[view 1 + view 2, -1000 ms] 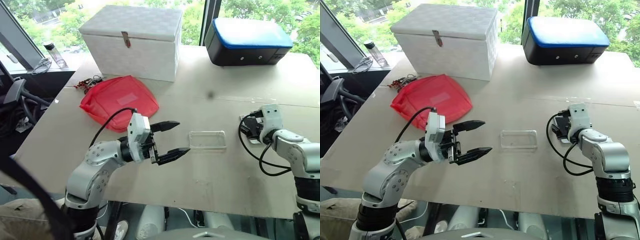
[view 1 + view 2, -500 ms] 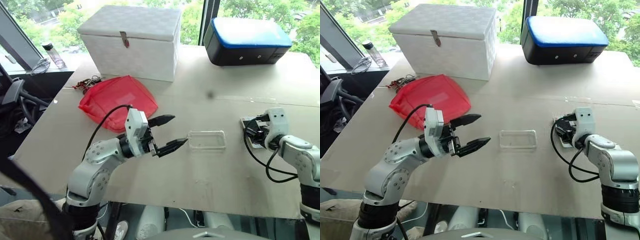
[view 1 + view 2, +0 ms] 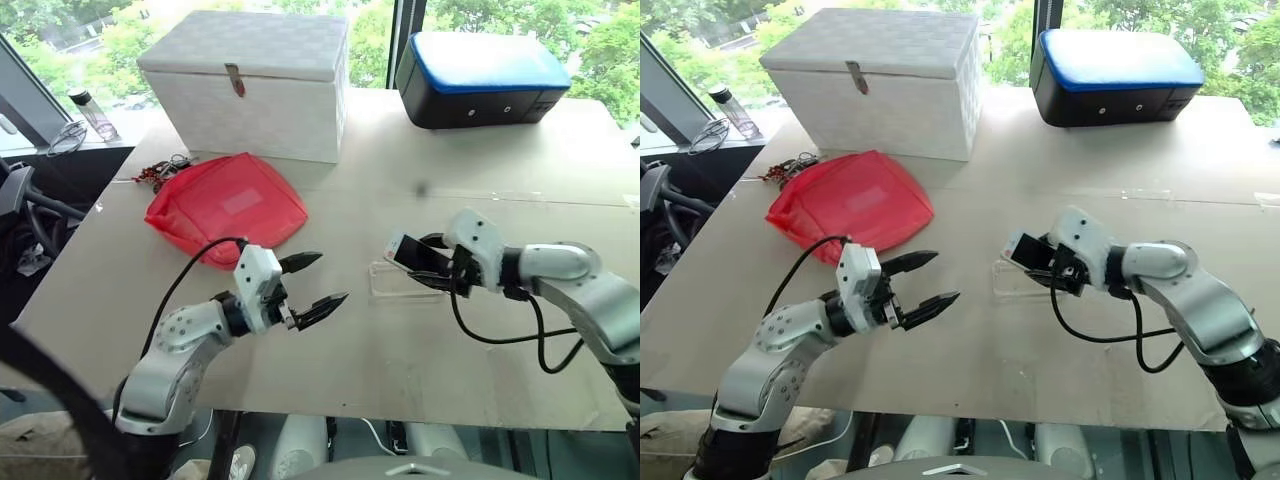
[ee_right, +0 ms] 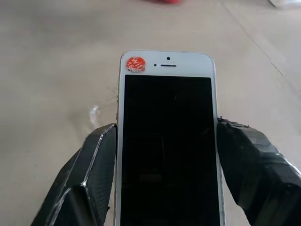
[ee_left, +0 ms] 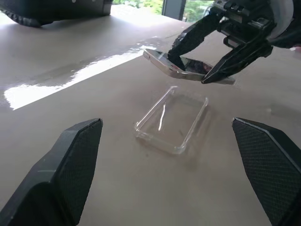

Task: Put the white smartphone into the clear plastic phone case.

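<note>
Clamping the white smartphone [image 4: 168,146] by its long edges, the right end effector [image 3: 432,268] points it leftward; left end effector [image 3: 311,286] gapes.

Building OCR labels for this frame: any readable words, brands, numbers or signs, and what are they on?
Red round sticker on the white smartphone, beside the earpiece, held in the right gripper: it carries white lettering, too small and blurred to read.
White box, blue-topped black case, red bag, clear plastic phone case: no text can be made out on any of them.
</note>
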Robot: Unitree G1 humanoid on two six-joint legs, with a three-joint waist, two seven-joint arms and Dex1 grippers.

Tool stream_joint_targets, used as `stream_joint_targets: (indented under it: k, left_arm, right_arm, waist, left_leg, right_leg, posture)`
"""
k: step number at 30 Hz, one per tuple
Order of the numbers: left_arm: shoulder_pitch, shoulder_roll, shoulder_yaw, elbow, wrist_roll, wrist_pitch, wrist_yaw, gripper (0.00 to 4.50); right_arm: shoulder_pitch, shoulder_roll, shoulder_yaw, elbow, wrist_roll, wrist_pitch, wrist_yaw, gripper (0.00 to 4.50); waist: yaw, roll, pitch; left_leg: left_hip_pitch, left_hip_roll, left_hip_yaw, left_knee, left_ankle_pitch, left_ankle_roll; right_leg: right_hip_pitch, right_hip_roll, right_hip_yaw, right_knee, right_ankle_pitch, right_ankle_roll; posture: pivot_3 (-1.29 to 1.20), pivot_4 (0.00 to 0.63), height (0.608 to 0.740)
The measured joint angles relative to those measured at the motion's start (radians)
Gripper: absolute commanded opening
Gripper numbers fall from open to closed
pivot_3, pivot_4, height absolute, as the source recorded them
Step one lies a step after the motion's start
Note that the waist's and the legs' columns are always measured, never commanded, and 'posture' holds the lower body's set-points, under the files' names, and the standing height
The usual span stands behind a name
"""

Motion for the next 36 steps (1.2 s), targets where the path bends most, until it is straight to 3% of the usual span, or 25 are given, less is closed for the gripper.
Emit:
stream_joint_targets:
  k: [6, 16, 27, 36]
  left_arm:
    - [0.017, 0.01, 0.025, -0.004, 0.0, -0.008, 0.023, 4.5]
    - [0.027, -0.011, -0.008, -0.006, 0.003, -0.018, 0.055, 4.5]
    - [0.0, -0.011, -0.029, -0.006, 0.021, -0.027, 0.059, 4.5]
    - [-0.029, -0.015, -0.042, -0.006, 0.021, -0.017, 0.089, 4.5]
  right_arm:
    - [-0.052, -0.004, 0.145, 0.163, -0.162, -0.178, 0.125, 2.76]
    - [-0.138, 0.01, 0.179, 0.28, -0.257, -0.271, 0.228, 2.76]
    - [-0.229, 0.0, 0.227, 0.383, -0.365, -0.493, 0.409, 2.76]
    - [-0.266, 0.028, 0.23, 0.426, -0.396, -0.389, 0.482, 2.76]
  waist:
    - [0.004, -0.001, 0.0]
    - [0.0, -0.002, 0.0]
    - [0.005, -0.001, -0.001]
    - [0.023, -0.002, -0.001]
  left_leg:
    - [0.0, 0.0, 0.0, 0.0, 0.0, 0.0]
    - [0.001, 0.0, -0.001, 0.001, 0.0, 0.0]
    - [0.002, -0.001, -0.002, 0.001, 0.0, 0.0]
    - [0.016, -0.001, -0.002, -0.001, 0.0, 0.0]
  right_leg:
    - [0.0, -0.005, -0.001, 0.001, 0.0, 0.0]
    - [0.001, -0.007, -0.002, 0.001, 0.0, 0.0]
    - [0.003, -0.008, -0.004, 0.0, 0.0, 0.0]
    - [0.017, -0.012, -0.007, -0.001, -0.001, -0.002]
  posture:
    - [0.0, 0.15, 0.74]
    - [0.0, 0.15, 0.74]
    - [0.0, 0.15, 0.74]
    - [0.0, 0.15, 0.74]
